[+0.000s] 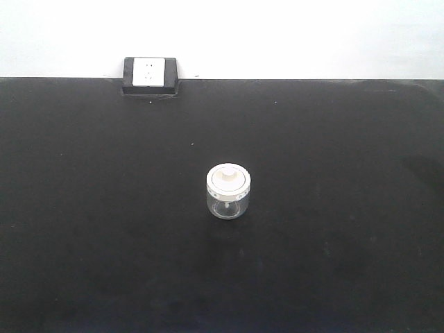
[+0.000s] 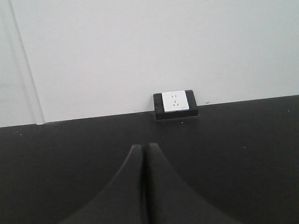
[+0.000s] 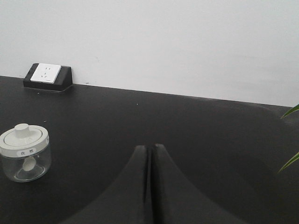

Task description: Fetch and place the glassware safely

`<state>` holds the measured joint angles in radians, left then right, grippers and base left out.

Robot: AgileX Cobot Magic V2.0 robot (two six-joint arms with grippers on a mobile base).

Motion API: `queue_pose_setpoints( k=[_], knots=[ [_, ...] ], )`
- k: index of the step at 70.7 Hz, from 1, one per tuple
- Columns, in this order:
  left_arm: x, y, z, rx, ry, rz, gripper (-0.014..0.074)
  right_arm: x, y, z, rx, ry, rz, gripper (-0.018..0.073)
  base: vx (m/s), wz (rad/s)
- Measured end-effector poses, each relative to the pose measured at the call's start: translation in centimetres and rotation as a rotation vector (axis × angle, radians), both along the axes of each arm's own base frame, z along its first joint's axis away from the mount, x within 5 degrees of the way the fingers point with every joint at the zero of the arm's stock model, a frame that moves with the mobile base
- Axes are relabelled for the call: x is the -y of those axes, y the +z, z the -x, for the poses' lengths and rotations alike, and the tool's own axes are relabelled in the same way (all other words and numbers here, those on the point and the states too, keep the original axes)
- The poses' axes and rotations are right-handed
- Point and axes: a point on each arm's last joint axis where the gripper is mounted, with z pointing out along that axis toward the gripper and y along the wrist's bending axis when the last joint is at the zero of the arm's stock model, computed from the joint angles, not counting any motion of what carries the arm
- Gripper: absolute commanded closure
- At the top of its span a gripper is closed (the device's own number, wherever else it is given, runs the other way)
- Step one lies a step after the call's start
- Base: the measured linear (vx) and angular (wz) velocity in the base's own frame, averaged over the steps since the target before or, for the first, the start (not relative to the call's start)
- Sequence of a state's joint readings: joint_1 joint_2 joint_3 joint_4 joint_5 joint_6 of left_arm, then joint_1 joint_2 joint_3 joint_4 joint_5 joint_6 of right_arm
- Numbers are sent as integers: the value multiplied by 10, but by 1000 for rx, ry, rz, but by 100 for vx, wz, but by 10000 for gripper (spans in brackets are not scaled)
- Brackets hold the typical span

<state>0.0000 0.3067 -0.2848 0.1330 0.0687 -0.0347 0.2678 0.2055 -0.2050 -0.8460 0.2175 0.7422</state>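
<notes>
Jar [image 1: 228, 192]: small, squat, clear glass; seen upright on the black table [image 1: 83, 229], roughly mid-surface in the front view. Nothing is touching it.
Lid [image 1: 228, 179]: round, cream-white, seated flat on the jar; central knob [image 3: 22, 128] is seen raised at its middle. Small dark marks are seen on the rim; a label with tiny characters faces the right wrist camera, too small to be read.
Jar contents: a small pale piece is visible through the glass in the right wrist view; what it is cannot be told.
Socket [image 1: 148, 71]: white plate on a black base, set at the table's far edge against the white wall [image 1: 312, 35]. It is well apart from the jar, behind it and to the left in the front view.
Left gripper [image 2: 144, 149]: fingers pressed together, tips touching, nothing held. It is pointed toward the socket; the jar is not seen from this wrist.
Right gripper [image 3: 150, 149]: fingers closed against each other, only a thin seam left, nothing held. The jar is seen well to its left, apart from it.
Leaves [image 3: 290, 135]: green tips are seen at the right edge of the right wrist view.
</notes>
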Motion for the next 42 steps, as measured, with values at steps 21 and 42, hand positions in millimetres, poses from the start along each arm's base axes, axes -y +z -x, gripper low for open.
queue_pose_setpoints(
  k=[21, 42],
  knots=[
    [0, 0, 0, 0, 0, 0, 603, 0, 0, 0, 0, 0, 0, 563, 0, 0],
    [0, 0, 3, 7, 2, 0, 603, 0, 0, 0, 0, 0, 0, 563, 0, 0]
  ],
)
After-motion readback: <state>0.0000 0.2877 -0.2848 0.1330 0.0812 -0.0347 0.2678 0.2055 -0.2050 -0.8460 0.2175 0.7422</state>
